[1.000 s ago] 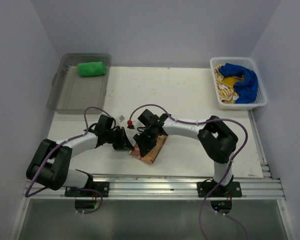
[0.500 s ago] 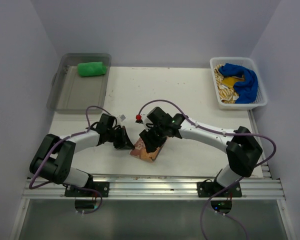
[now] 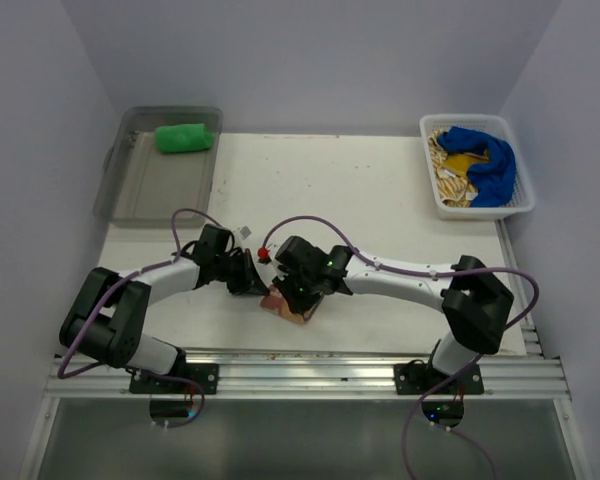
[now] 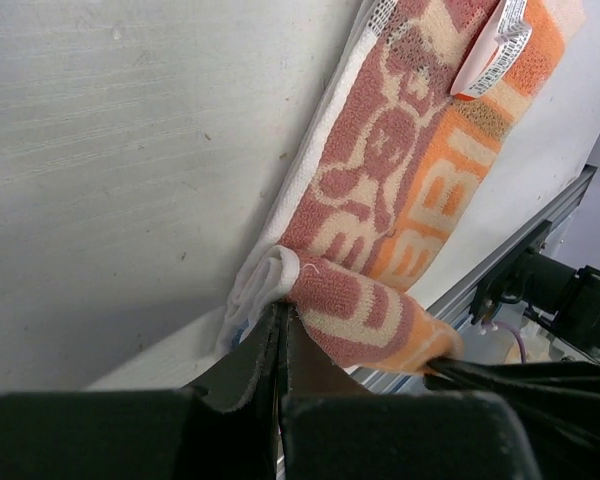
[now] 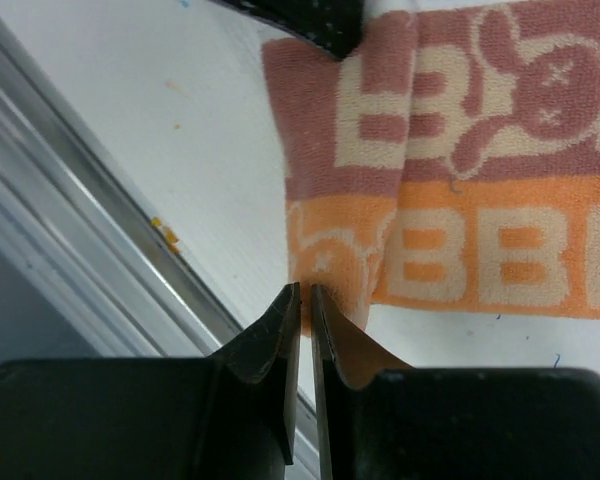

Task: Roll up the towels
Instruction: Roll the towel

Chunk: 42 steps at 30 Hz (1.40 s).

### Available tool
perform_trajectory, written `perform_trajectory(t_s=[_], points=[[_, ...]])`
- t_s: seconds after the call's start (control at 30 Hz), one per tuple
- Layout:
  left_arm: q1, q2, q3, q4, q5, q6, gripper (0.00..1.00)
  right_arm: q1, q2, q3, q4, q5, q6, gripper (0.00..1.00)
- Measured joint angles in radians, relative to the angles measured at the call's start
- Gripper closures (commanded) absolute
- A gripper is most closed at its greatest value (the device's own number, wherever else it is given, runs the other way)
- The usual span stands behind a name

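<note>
Seen from above, the arms hide most of the orange-and-white towel [image 3: 298, 310], which lies part-rolled near the table's [image 3: 380, 190] front edge. The left gripper [image 4: 280, 312] is pressed together at the towel's white fold. The right gripper [image 5: 305, 292] is nearly so at the orange hem, and whether either catches cloth is unclear. That makes four towels: the green towel [image 3: 184, 137] in the bin [image 3: 145, 195], the blue towel [image 3: 488, 160] and the yellow-tan towel [image 3: 444, 176] in the basket [image 3: 478, 211], with broad tabletop between.

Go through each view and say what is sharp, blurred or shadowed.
Top external: soft, even light, everything sharp, only faint shadows on the table; the orange-and-white towel is small and half covered. Left wrist: towel weave crisp, the left gripper a dark, blurred mass at the bottom. Right wrist: print crisp, the right gripper dark and soft-edged, the rail slightly out of focus.
</note>
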State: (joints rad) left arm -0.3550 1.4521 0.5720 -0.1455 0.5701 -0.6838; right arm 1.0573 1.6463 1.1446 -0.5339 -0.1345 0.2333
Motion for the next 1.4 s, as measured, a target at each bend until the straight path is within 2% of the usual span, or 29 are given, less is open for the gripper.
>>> perform_trajectory(t_s=[0.3, 0.63, 0.8, 0.93, 1.07, 1.2, 1.27, 1.4], points=[[0.0, -0.011, 0.042, -0.034, -0.016, 0.008, 1.0, -0.049, 0.067, -0.05, 0.061, 0.077, 0.041, 0.92], [-0.012, -0.143, 0.093, -0.083, -0.034, 0.014, 1.0, -0.056, 0.084, -0.09, 0.127, 0.093, 0.06, 0.92], [-0.061, -0.123, 0.087, -0.076, -0.039, 0.013, 1.0, -0.056, 0.084, -0.09, 0.139, 0.093, 0.06, 0.92], [-0.066, -0.028, 0.076, -0.051, -0.048, 0.011, 1.0, -0.056, 0.081, -0.093, 0.145, 0.096, 0.061, 0.92], [-0.068, 0.059, 0.077, -0.045, -0.051, 0.006, 1.0, -0.047, 0.048, -0.112, 0.154, 0.13, 0.061, 0.79], [-0.074, 0.065, 0.093, -0.045, -0.052, 0.005, 1.0, -0.006, -0.014, -0.116, 0.132, 0.235, 0.03, 0.61], [-0.074, 0.065, 0.098, -0.045, -0.052, 0.005, 1.0, 0.024, -0.04, -0.116, 0.127, 0.282, 0.009, 0.58], [-0.074, 0.065, 0.098, -0.048, -0.052, 0.005, 1.0, 0.1, -0.047, -0.109, 0.126, 0.368, -0.041, 0.41]])
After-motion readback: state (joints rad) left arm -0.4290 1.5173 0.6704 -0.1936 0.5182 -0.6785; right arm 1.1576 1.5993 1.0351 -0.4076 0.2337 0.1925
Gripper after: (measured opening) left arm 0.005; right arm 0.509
